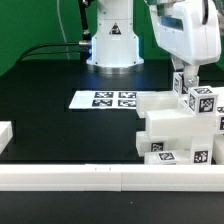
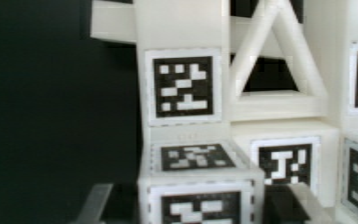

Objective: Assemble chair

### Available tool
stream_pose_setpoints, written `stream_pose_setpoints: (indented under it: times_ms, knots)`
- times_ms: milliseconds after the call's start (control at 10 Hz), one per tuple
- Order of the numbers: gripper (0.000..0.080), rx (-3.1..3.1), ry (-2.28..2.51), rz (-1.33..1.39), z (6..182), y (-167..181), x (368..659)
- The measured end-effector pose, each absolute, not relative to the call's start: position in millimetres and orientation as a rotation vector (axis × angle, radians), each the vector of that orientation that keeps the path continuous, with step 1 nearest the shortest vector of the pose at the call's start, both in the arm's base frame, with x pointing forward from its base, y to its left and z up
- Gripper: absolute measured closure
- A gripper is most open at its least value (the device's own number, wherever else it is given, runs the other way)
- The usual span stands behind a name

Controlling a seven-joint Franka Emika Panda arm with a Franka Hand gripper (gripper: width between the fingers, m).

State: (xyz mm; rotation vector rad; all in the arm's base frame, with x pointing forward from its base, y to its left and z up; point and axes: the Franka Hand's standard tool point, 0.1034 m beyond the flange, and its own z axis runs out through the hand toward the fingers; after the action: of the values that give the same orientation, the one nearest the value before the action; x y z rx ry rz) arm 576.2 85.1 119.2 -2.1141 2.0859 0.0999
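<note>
The partly built chair (image 1: 165, 132), a stack of white tagged blocks, stands at the exterior view's right, just behind the border rail. My gripper (image 1: 182, 80) hangs over its right side, shut on a small white tagged piece (image 1: 181, 90) that rests against the assembly's top block (image 1: 203, 100). In the wrist view that piece (image 2: 202, 208) sits between my gripper's (image 2: 201, 198) two fingers (image 2: 105, 205). Beyond it lie a tagged horizontal beam (image 2: 185, 85) and a triangular white frame (image 2: 274, 70) of the chair.
The marker board (image 1: 105, 98) lies flat mid-table to the left of the chair. A long white border rail (image 1: 90, 178) runs along the front edge. Another white piece (image 1: 5, 135) shows at the left edge. The robot's base (image 1: 113, 45) stands behind.
</note>
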Motion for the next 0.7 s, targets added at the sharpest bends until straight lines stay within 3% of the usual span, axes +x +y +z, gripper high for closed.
stream_pose_setpoints:
  times_ms: [300,400,500,600,700]
  knots:
    - [0.0517,-2.013,2.174,0.108,120.2,88.6,577.6]
    - [0.0458,-2.014,2.174,0.109,119.7,88.7,577.4]
    - [0.0273,-2.014,2.174,0.109,119.6,88.7,577.3]
    - [0.0273,-2.014,2.174,0.109,119.5,88.7,577.3]
    - [0.0176,-2.02,2.167,0.108,120.2,88.3,577.5]
